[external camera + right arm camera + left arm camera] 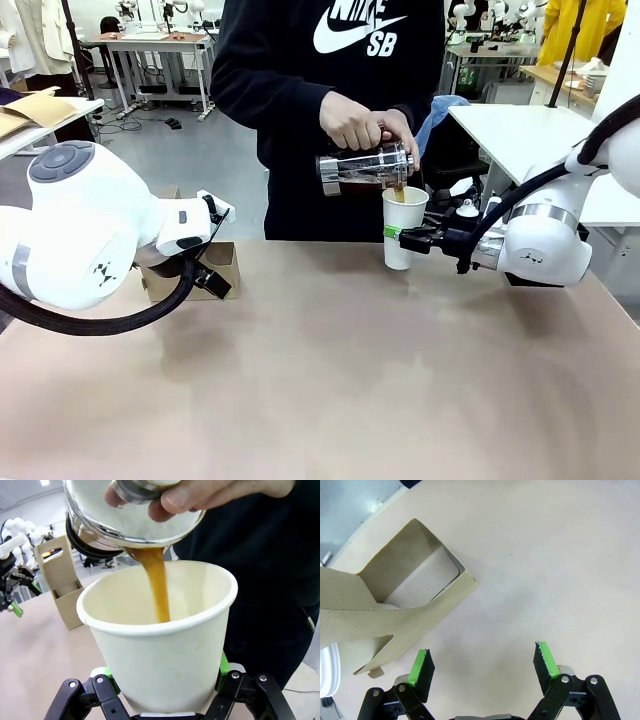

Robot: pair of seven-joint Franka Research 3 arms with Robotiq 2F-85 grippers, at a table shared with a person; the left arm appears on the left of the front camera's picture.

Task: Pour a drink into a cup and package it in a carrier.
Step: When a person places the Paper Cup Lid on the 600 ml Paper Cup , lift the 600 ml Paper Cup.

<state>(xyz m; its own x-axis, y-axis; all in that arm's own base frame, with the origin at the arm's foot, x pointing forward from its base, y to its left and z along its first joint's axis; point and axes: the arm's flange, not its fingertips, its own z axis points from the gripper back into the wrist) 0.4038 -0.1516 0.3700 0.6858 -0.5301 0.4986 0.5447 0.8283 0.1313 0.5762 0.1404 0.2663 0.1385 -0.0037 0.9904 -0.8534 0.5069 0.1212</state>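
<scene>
The light brown tabletop (330, 380) lies bare in front of the tall white paper cup (403, 225). Well off to the cup's left, the left gripper (483, 657) hangs over the table with its green-padded fingers (421, 666) spread wide and nothing between them. Beside that gripper, and likewise well to the left of the cup, stands the small brown cardboard carrier (410, 595) – one square pocket gapes open in the left wrist view, with a loose flap folded across it. From the cup's side the carrier shows as an upright box with a cut-out handle.

The right gripper (400, 236) reaches in from the cup's right and is clamped on the cup around its lower half, a green pad (223, 666) pressed against each side. The cup stands upright near the table's far edge; whether its base rests on the table I cannot tell.

Directly above the cup's mouth, a clear glass jug with a metal rim (365, 168) is tipped almost level – a thin stream of dark brown, coffee-like drink (157, 585) runs from its lip down into the cup without touching the rim. The person's hand (350, 122) grips the jug from above, with the other hand (402, 126) next to it. Behind the cup stands the person in a black sweatshirt (290, 90).
</scene>
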